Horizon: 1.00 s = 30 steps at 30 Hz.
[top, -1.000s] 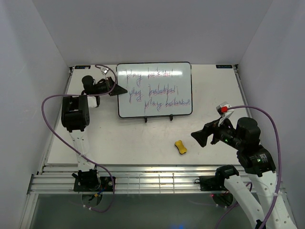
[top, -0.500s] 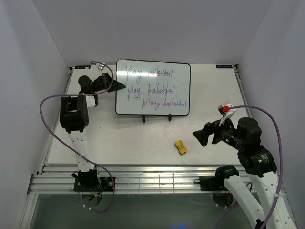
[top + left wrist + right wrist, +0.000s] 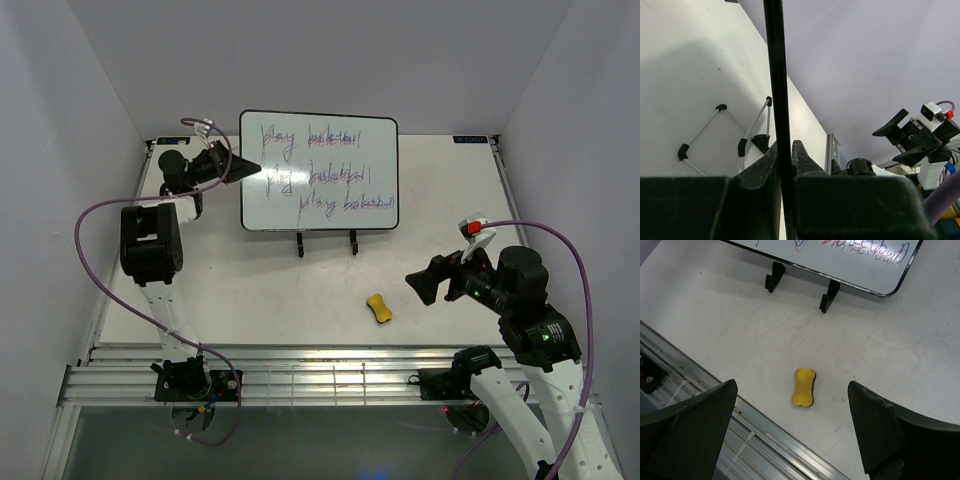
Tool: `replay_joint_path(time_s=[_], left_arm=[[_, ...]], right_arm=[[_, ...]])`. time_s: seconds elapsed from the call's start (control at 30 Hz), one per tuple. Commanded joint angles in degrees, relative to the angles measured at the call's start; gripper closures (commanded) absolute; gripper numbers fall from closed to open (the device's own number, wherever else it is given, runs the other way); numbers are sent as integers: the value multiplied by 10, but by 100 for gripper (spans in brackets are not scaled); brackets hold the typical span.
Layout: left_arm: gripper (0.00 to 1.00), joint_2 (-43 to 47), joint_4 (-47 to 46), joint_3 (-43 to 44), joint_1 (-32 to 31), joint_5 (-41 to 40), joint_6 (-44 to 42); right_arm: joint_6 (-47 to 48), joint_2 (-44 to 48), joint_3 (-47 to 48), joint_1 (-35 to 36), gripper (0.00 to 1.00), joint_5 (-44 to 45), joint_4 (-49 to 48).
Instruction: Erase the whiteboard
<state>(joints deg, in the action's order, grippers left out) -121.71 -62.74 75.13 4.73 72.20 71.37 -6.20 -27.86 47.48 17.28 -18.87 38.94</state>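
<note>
The whiteboard (image 3: 318, 170), white with a thin black frame and purple-blue handwriting, is lifted off its silver wire stand (image 3: 325, 242). My left gripper (image 3: 248, 169) is shut on the board's left edge; in the left wrist view the black frame (image 3: 776, 75) runs between my fingers (image 3: 767, 160). The yellow bone-shaped eraser (image 3: 378, 308) lies on the table near the front. My right gripper (image 3: 420, 285) is open and hovers above it; in the right wrist view the eraser (image 3: 803, 387) lies between the wide-open fingers, and the board's lower edge (image 3: 875, 260) shows at the top.
The white table (image 3: 250, 290) ends in an aluminium rail (image 3: 330, 375) at the near edge. Grey walls enclose the left, back and right sides. The stand's two feet (image 3: 799, 282) sit beyond the eraser.
My left gripper has raised the whiteboard up and slightly left, off its stand, whose feet now show below it. The right arm has barely moved.
</note>
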Motion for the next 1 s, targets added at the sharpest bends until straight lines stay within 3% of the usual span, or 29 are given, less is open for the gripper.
replay_joint_path(time_s=[0.0,0.3,0.4,0.53,0.67,0.83,0.87,0.97], left_arm=[[100,81,-40,17,-5,-60,59],[100,146,-131,-16,-22,-104,160],[100,212,-88,-68,-22,-130,130],[100,291,36,-116,-22,-165,65],[100,356,84,-156,-22,-209,38],[100,419,132,-181,-22,-246,18],[100,427,137,-185,-22,-253,14],[100,451,168,-191,-22,-268,-10]], right_arm=[[-10,-4,13,2,4,8,-18],[-14,-10,-6,2,5,25,-24],[-30,-15,-26,2,10,10,-40],[-51,-53,-81,2,10,-28,-70],[-92,-108,-119,8,7,-33,-109],[-101,-176,-125,71,2,92,-122],[-104,-189,-129,95,9,113,-123],[-109,-235,-127,152,17,155,-130]])
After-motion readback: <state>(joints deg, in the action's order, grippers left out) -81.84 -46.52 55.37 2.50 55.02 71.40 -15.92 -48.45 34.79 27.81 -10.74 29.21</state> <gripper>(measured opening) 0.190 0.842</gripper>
